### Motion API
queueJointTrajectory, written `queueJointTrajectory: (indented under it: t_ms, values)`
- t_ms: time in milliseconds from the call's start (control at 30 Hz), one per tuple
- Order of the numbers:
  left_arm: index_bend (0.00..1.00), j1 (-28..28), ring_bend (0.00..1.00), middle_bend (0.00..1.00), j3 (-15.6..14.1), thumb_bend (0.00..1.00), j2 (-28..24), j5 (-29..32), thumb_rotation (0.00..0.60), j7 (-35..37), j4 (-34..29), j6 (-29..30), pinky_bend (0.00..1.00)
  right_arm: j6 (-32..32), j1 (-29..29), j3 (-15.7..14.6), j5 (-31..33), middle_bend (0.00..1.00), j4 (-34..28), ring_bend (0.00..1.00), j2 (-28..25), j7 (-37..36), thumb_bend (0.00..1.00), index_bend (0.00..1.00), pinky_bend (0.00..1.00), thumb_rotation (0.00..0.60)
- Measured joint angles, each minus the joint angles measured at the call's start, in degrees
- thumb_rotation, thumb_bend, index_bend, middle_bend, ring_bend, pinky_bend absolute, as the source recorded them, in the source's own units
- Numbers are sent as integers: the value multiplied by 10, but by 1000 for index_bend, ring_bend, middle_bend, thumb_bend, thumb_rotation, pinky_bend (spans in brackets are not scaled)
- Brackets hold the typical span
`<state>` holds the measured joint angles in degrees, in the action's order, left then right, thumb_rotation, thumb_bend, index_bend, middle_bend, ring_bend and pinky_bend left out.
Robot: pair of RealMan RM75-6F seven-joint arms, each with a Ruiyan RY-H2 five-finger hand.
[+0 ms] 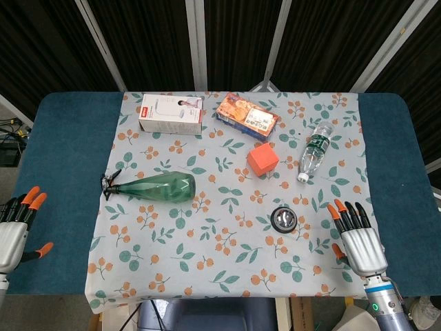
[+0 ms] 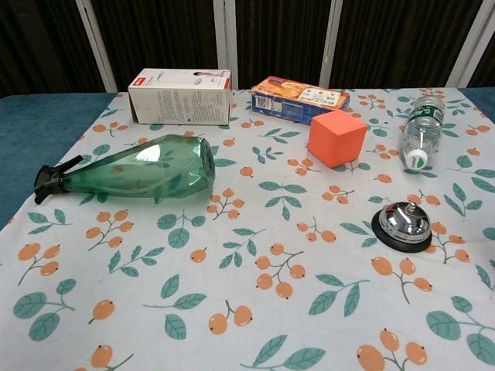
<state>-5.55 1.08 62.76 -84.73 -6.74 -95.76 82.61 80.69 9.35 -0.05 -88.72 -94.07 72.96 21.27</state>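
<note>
Bell (image 1: 284, 219) sits on the cloth (image 1: 207, 276), dome up so it can be pressed, at about 10 o'clock from the right hand (image 1: 358, 238), which is near, spread and empty. Left hand (image 1: 17, 224) hangs off the table edge, also empty.

Head view: mounted high, angled steeply down, covering the whole table (image 1: 62, 138) from the near edge to the dark curtains. Chest view: mounted low and close, facing forward across the cloth. Shared by both: green bottle (image 1: 155, 187), orange cube (image 1: 262, 159), bell (image 1: 284, 219).
</note>
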Motion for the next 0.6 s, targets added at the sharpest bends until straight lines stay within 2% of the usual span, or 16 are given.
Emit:
queueJointTrajectory:
  t_ms: [333,400,467,600]
  values:
    - [0,0,0,0,1,0,1,2,600,-1,-1,0,0,-11,3,-2,-2,0,-2,0,3,0,350,0,0,600]
    - [0,0,0,0,1,0,1,3,600,0,-1,0,0,-19,6,-4,-3,0,-4,0,5,2,438,0,0,600]
    - [0,1,0,0,1,0,0,4,600,0,-1,0,0,-28,11,-5,-5,0,-5,0,9,7,615,0,0,600]
    - [0,1,0,0,2,0,0,5,600,1,-2,0,0,-49,25,-4,-7,0,-5,0,20,21,820,0,0,600]
